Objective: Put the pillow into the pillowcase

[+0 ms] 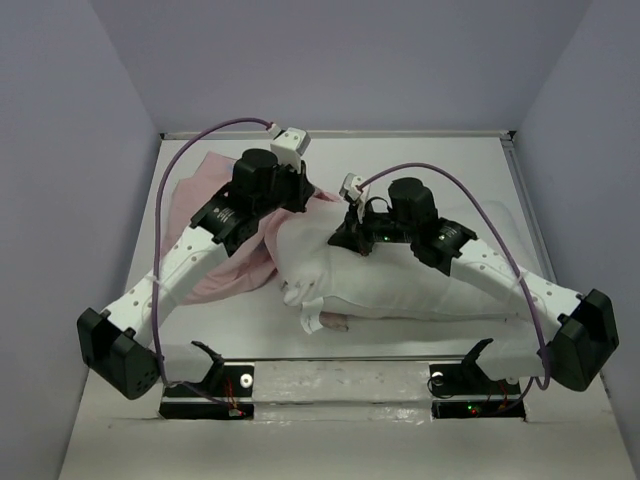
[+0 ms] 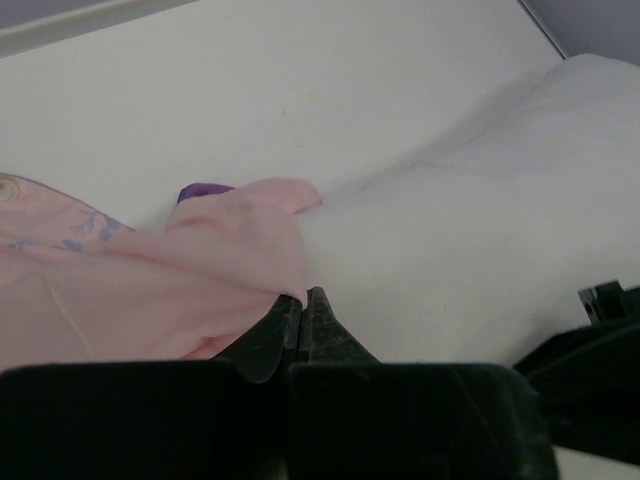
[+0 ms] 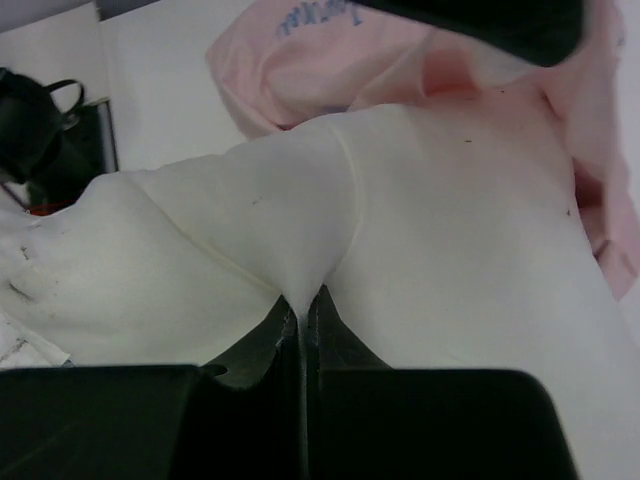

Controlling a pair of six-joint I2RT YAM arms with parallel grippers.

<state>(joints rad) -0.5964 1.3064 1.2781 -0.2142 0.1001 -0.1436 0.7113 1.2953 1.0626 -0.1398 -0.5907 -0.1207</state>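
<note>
The white pillow (image 1: pixel 400 285) lies across the middle of the table, its small tag (image 1: pixel 312 322) at the near left corner. The pale pink pillowcase (image 1: pixel 215 250) lies bunched at the left, its edge drawn over the pillow's left end. My left gripper (image 1: pixel 300 195) is shut on the pillowcase's edge (image 2: pixel 240 240), where the pink cloth meets the pillow (image 2: pixel 470 230); a purple bit (image 2: pixel 205 190) of the case peeks out behind. My right gripper (image 1: pixel 355 238) is shut on a pinched fold of the pillow (image 3: pixel 300 240), with the pink case (image 3: pixel 400 60) just beyond.
Lilac walls enclose the white table (image 1: pixel 450 160) on the left, back and right. Two black stands (image 1: pixel 222 378) (image 1: pixel 465 378) sit at the near edge. The left arm's cable (image 1: pixel 175 170) loops over the pillowcase, and the right arm's cable (image 1: pixel 480 205) loops over the pillow.
</note>
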